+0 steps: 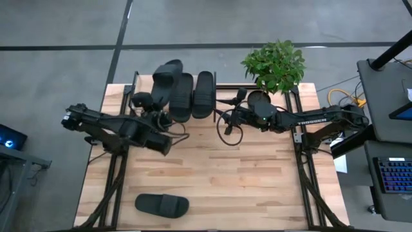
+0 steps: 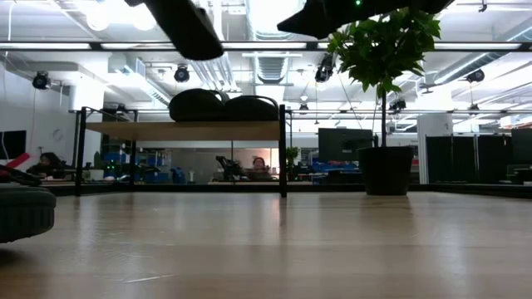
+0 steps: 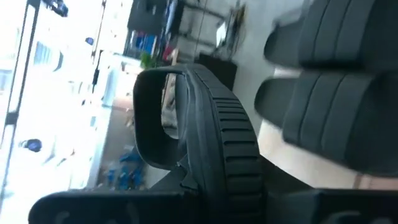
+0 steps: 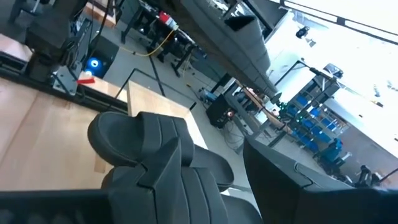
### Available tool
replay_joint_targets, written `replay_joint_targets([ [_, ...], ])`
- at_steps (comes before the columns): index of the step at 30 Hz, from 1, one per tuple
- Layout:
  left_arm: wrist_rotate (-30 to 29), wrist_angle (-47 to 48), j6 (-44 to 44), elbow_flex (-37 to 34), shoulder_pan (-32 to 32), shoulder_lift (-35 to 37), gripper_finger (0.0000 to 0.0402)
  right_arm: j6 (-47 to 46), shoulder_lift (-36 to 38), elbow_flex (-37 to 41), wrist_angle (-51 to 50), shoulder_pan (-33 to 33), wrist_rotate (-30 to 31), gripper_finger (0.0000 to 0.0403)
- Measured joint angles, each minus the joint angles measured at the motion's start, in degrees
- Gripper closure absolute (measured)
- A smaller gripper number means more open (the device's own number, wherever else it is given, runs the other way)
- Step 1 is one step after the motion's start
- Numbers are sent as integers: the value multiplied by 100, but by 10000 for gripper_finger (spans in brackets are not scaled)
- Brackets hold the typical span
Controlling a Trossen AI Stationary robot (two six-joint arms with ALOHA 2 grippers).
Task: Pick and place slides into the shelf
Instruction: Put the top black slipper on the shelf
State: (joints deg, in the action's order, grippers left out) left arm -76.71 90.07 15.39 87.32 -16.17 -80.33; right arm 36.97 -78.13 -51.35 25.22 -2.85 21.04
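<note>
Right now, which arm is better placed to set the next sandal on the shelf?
Left: the left gripper grips a sandal at the shelf, beside two placed sandals; the right gripper holds none.

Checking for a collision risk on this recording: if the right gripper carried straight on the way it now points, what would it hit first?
Probably the nearest slide on the shelf. The right gripper points across the table toward it, though height is hard to judge.
</note>
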Motion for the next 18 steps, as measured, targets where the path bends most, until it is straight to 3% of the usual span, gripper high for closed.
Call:
replay_joint_targets([
  [8,984,4,114,-1124,355,543,369,-119,0,0,-340,0,3,247],
  [14,917,1,384,-2151,349,1248,369,-115,0,0,-429,0,4,250],
  [18,731,-3,624,-2546,397,1346,369,-113,0,0,-429,-2,4,251],
])
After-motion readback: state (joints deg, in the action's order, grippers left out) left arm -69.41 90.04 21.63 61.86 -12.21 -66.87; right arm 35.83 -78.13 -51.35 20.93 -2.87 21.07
